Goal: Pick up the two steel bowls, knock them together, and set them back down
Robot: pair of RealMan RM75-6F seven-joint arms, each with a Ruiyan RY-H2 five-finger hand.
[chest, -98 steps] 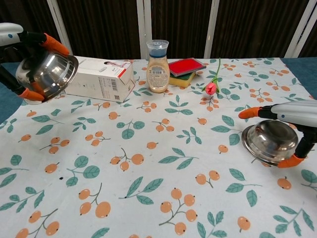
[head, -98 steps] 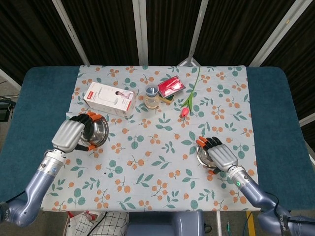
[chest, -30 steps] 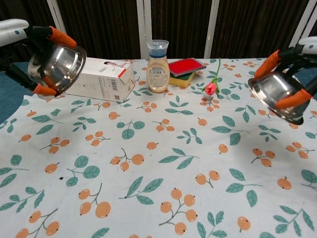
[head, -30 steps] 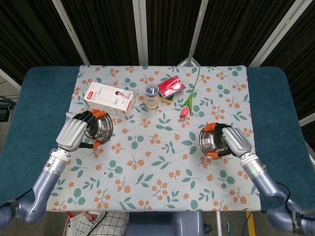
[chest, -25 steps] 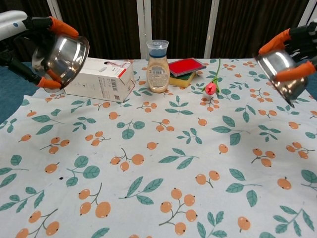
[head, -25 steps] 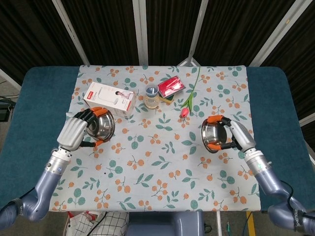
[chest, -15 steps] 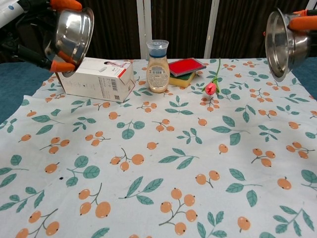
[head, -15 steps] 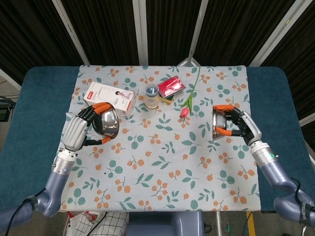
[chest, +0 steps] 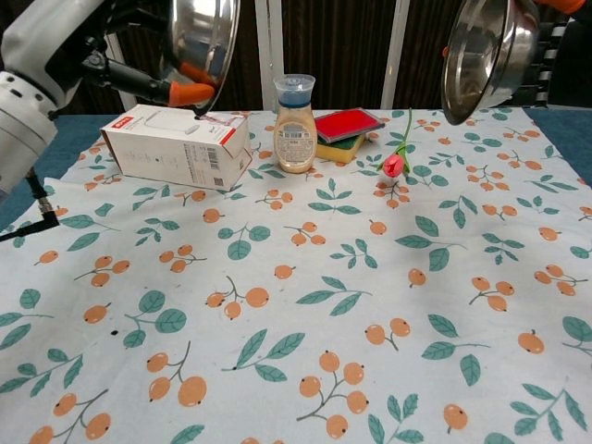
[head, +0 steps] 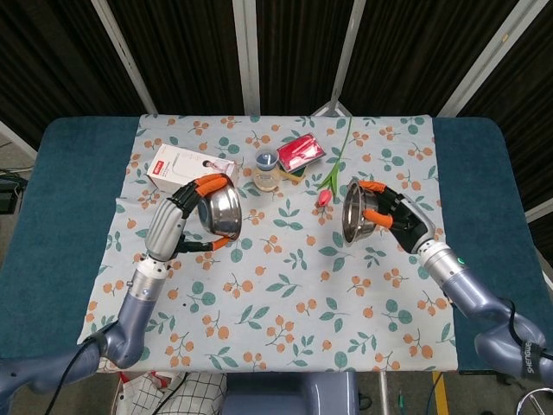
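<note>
My left hand (head: 177,226) gripped 1 steel bowl (head: 223,209), my right hand (head: 396,219) the other bowl (head: 356,212); both were raised, mouths facing, well apart.

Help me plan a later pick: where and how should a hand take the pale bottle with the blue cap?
Grip the pale bottle with the blue cap around its wide lower body, coming from the front; it stands upright, with the white box and red case flanking it.

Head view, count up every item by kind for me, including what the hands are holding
Steel bowls: 2
White box: 1
Bottle: 1
Red case: 1
Tulip: 1
Sponge: 1
Total: 7
</note>
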